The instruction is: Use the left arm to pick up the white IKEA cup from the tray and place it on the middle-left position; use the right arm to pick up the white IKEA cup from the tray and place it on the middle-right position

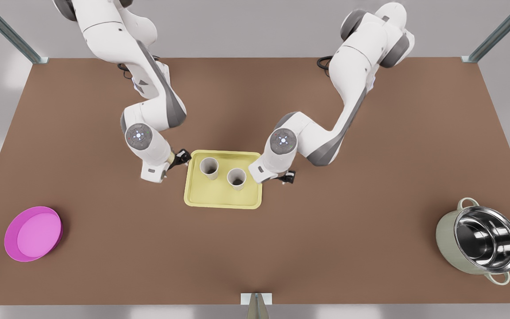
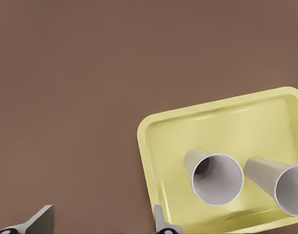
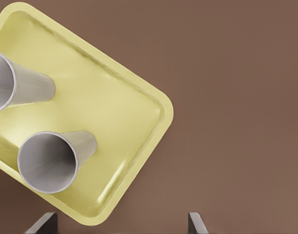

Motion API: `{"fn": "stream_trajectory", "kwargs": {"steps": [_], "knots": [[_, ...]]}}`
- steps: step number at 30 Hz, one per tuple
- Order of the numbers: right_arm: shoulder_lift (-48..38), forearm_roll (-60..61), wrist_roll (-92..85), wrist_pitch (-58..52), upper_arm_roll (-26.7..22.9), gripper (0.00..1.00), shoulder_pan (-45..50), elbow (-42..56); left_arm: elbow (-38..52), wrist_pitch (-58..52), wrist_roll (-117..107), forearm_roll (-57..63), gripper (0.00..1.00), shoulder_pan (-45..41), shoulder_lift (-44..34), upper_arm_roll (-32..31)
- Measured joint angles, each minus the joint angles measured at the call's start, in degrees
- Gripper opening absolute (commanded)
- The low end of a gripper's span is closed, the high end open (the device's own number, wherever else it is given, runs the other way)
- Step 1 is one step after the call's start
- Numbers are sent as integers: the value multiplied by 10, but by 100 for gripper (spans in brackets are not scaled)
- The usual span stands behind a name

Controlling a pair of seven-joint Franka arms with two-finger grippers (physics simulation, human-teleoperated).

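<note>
Front view: two white tapered cups [image 1: 209, 168] [image 1: 237, 178] stand upright, near each other, in the pale yellow rectangular tray [image 1: 222, 199] on the brown surface [image 1: 326, 230]. Either cup could tip if a finger clips its rim on approach. The left gripper [image 1: 183, 157] hangs just beside one tray edge, the right gripper [image 1: 287, 178] beside the opposite edge, both wrists bent down, jaws spread, empty.
</note>
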Motion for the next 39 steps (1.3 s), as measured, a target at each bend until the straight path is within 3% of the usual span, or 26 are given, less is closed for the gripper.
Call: {"fn": "stream_trajectory", "kwargs": {"steps": [8, 21, 31, 35, 37, 39], "knots": [[41, 23, -1, 119, 35, 100, 12, -17, 96, 79, -124, 40, 100, -74, 99, 11], [103, 28, 14, 185, 36, 100, 13, -23, -1, 129, -241, 108, 100, -90, 103, 11], [119, 30, 18, 191, 41, 100, 16, -29, -2, 183, -294, 119, 98, -90, 124, 11], [117, 30, 20, 189, 44, 100, 17, -29, 2, 193, -311, 118, 37, -87, 125, 12], [117, 29, 21, 188, 46, 100, 17, -30, 2, 196, -318, 117, 17, -86, 123, 12], [117, 29, 22, 188, 47, 95, 17, -33, 2, 198, -325, 116, 6, -84, 121, 12]]}}
